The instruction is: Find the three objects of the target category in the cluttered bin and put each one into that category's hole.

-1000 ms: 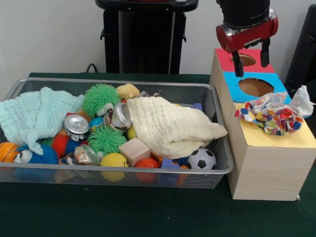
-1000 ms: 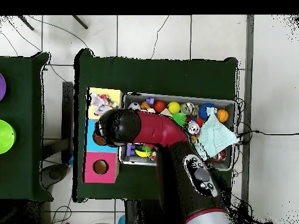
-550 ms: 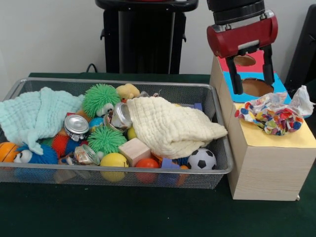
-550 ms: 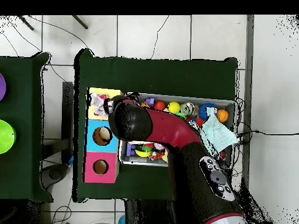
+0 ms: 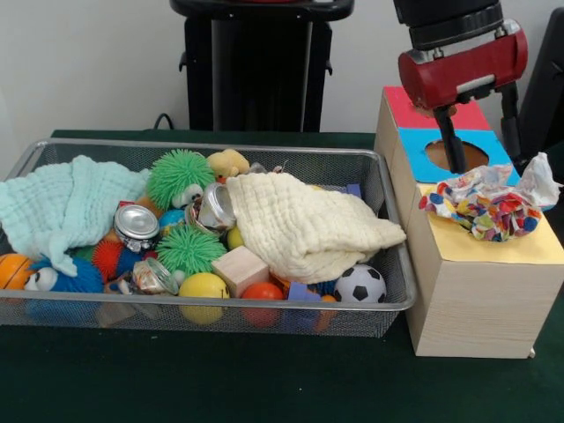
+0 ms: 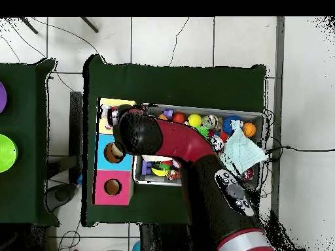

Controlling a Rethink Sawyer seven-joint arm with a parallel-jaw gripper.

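Observation:
My gripper (image 5: pixel 485 160) hangs open and empty over the wooden box (image 5: pixel 467 291), between the blue section's hole (image 5: pixel 467 155) and the yellow section. A crumpled multicoloured cloth (image 5: pixel 486 204) lies on the yellow section (image 5: pixel 502 251) and hides its hole. The red section (image 5: pixel 401 104) lies behind the gripper, partly hidden. In the wire bin (image 5: pixel 264 308) a cream cloth (image 5: pixel 304 225) drapes over toys at the right and a mint cloth (image 5: pixel 62 203) lies at the left. In the overhead view the arm (image 6: pixel 170 140) covers part of the box (image 6: pixel 111 189) and the bin (image 6: pixel 256 117).
The bin also holds green spiky balls (image 5: pixel 179 176), crushed cans (image 5: pixel 137 223), a wooden block (image 5: pixel 240 269), a soccer ball (image 5: pixel 359 284), a yellow ball (image 5: pixel 204 286) and a basketball (image 5: pixel 12 270). A black stand (image 5: pixel 256 70) rises behind the bin. A second green table (image 6: pixel 19 144) stands beside this one.
The gripper has swung from over the blue hole toward the yellow section with the multicoloured cloth. It stays open and empty.

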